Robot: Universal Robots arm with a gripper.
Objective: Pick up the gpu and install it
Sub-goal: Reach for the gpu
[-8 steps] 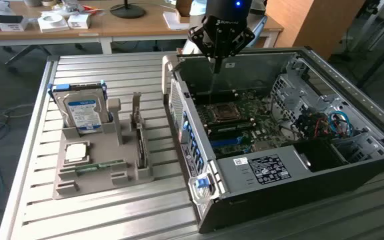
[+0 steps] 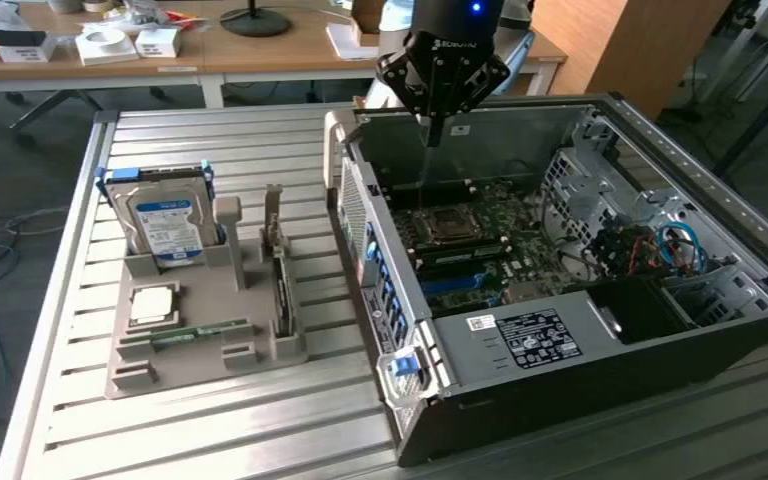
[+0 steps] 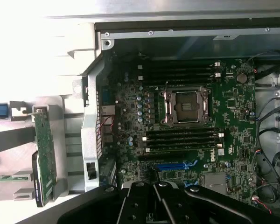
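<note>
The fingers (image 2: 430,132) are pressed together with nothing between them. They hang over the open computer case (image 2: 598,375), above the motherboard (image 3: 233,116) and near its processor socket (image 3: 184,106). The gpu (image 3: 44,154) stands on edge in the grey holder (image 2: 224,352) on the slatted surface (image 2: 224,430), beside the case and well apart from the fingers. A hard drive (image 2: 161,215) stands in the same holder.
</note>
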